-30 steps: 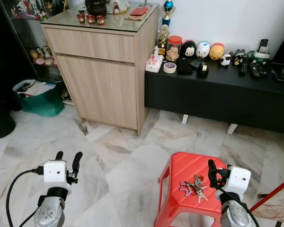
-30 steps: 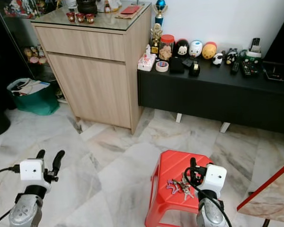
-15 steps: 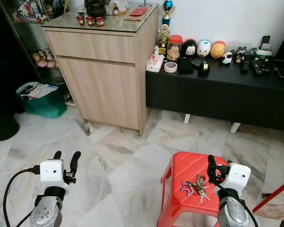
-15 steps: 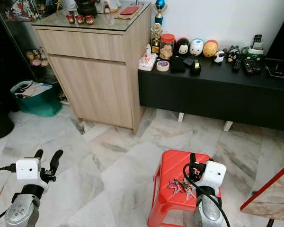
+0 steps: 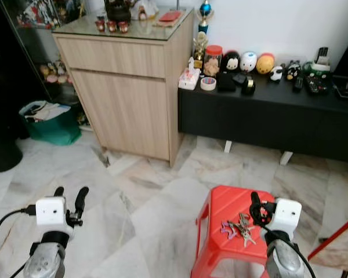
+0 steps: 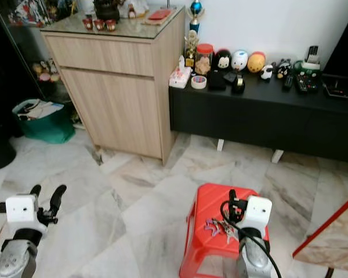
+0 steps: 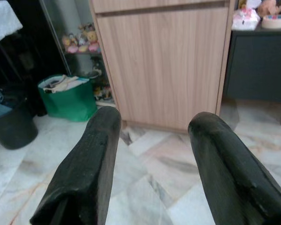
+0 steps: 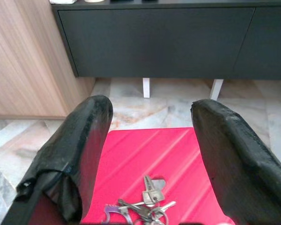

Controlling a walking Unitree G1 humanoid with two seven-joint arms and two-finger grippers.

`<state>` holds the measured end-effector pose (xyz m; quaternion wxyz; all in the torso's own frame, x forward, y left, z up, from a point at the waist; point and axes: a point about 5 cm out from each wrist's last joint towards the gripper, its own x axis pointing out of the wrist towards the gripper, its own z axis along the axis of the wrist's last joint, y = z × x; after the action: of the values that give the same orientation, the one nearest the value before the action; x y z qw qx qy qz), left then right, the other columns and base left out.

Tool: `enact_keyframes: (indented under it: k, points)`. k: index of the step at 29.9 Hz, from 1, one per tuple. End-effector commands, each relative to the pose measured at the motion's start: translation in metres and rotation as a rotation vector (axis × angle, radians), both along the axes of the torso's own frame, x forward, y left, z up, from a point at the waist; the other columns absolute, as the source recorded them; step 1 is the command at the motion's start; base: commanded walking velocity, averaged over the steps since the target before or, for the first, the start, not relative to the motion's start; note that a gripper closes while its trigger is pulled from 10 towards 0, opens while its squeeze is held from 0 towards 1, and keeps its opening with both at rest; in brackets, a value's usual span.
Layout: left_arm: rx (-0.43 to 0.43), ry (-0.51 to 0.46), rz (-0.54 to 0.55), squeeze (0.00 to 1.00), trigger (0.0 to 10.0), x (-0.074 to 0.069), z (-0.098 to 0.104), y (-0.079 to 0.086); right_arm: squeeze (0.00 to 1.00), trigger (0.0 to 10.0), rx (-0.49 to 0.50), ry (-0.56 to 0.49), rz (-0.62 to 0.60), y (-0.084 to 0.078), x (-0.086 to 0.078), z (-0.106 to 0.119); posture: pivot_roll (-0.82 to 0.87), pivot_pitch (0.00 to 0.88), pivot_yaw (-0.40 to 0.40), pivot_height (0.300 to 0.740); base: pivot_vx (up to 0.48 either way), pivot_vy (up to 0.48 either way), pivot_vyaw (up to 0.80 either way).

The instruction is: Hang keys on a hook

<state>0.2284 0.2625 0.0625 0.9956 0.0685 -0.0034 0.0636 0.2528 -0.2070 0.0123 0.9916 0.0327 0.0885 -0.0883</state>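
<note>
Keys waiting on the red stool, right arm nearest.

The keys (image 5: 238,227) lie flat on the stool (image 5: 220,211), just ahead of and below the right gripper (image 8: 147,154), whose fingers are spread wide and empty. The left gripper (image 5: 69,197), also wide, is well left of the stool. Beyond stands a wooden cabinet (image 5: 127,87).

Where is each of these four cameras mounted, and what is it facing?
Head eyes: look forward and down at the red stool with keys, both arms in view.
Left wrist: along the open left gripper toward the wooden cabinet.
Right wrist: along the open right gripper at the stool.
Shared: keys, cabinet.
</note>
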Motion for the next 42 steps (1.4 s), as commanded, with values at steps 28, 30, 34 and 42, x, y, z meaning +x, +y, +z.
enact_keyframes:
  k: [28,30,34,42]
  points:
    - [-0.033,0.052,0.003,0.00,10.0,-0.008,-0.006,-0.010,0.00,10.0,-0.020,-0.008,0.005,-0.015,0.010,0.011,0.09,0.000,-0.028,0.647,0.000,0.000,0.00]
    - [-0.035,0.048,0.008,0.00,10.0,-0.008,-0.006,-0.009,0.00,10.0,-0.020,-0.005,0.015,-0.015,0.012,0.011,0.09,0.000,-0.035,0.647,0.000,0.000,0.00]
    - [-0.049,0.046,0.020,0.00,10.0,-0.008,-0.008,-0.010,0.00,10.0,-0.017,-0.006,0.021,-0.015,0.017,0.014,0.09,0.000,-0.031,0.647,0.000,0.000,0.00]
    - [-0.059,0.057,0.005,0.00,10.0,-0.005,-0.011,-0.015,0.00,10.0,-0.007,-0.003,0.030,-0.009,0.016,0.012,0.07,0.000,-0.026,0.647,0.129,0.000,0.00]
